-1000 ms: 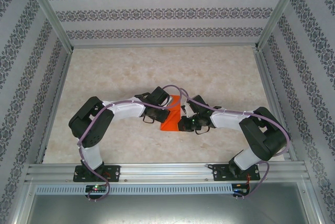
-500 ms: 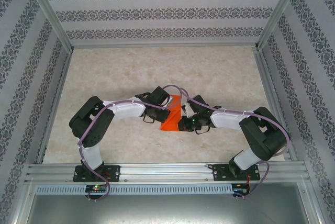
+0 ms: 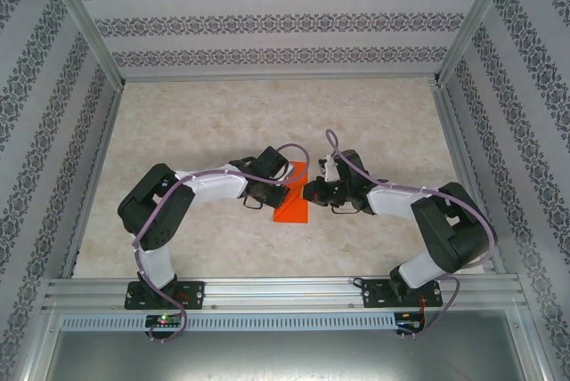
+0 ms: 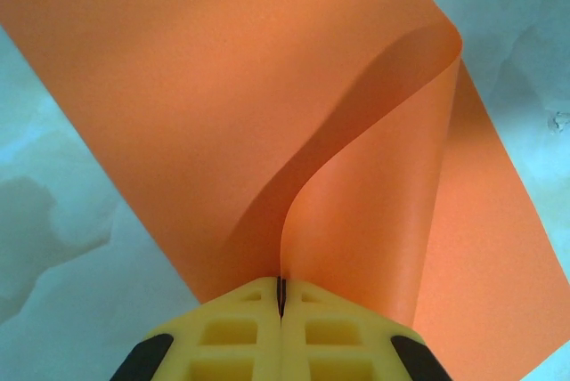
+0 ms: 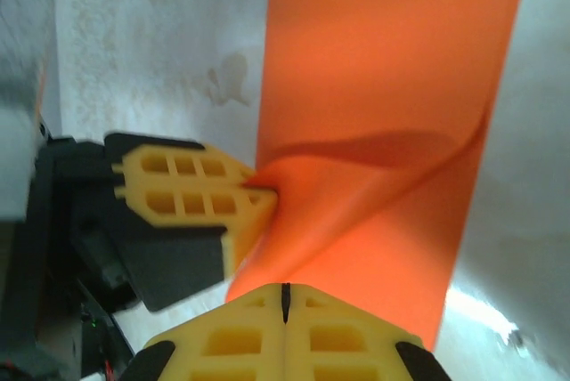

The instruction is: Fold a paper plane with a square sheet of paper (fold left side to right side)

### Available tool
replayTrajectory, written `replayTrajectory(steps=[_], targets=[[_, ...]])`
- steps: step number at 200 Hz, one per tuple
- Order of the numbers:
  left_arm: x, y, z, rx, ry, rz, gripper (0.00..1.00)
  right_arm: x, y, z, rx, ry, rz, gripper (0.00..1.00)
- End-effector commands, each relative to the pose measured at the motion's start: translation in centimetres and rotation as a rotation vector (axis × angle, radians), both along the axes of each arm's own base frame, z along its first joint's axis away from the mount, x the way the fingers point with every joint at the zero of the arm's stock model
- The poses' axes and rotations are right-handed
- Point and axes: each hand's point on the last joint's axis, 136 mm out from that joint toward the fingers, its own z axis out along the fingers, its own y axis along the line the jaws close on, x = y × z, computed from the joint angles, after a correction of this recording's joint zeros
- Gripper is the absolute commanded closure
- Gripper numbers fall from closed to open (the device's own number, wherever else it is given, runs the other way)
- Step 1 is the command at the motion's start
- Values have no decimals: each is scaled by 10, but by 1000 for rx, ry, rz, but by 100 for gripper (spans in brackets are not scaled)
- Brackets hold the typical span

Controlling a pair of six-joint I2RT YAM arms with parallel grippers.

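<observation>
Orange paper [image 3: 294,210], thin, matte, is lying on the table [image 3: 223,114], top view; left gripper [image 3: 281,188] and right gripper [image 3: 308,192] are flanking it. Left wrist: fingers [image 4: 232,328] are pinching an edge, flap curling smooth, uncreased. Right wrist: right jaws are sitting closed, grip unclear. Uneven pull is risking skew or tear.

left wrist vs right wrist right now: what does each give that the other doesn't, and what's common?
Left wrist: the left gripper seen from behind its own shut fingertips, pinching a lifted flap of the square sheet of paper that curls up and away to the right.
Right wrist: the right gripper, shut at the paper's near edge (whether it grips the paper cannot be told), plus a side look at the left gripper's pinch and the ridge it pulls across the strip.
Shared: the orange paper, the left pinch, the pale table.
</observation>
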Motion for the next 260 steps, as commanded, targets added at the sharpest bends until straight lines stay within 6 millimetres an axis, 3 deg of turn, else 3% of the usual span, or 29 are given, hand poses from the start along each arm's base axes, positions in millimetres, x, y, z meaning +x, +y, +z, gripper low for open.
replayTrajectory(steps=[1, 39, 100, 232, 260], targets=[[-4, 8, -12, 38, 32, -16, 100, 18, 16, 16, 63, -44, -5, 100], [-5, 7, -13, 38, 34, -14, 100, 27, 29, 10, 59, -38, 13, 100], [-5, 8, -14, 50, 33, -15, 100, 28, 34, -17, 18, 20, 24, 100], [-5, 8, -16, 73, 34, -22, 100, 14, 11, -51, -150, 40, 46, 100], [-6, 8, -12, 69, 30, -22, 93, 11, 6, -57, -179, 46, 47, 100]])
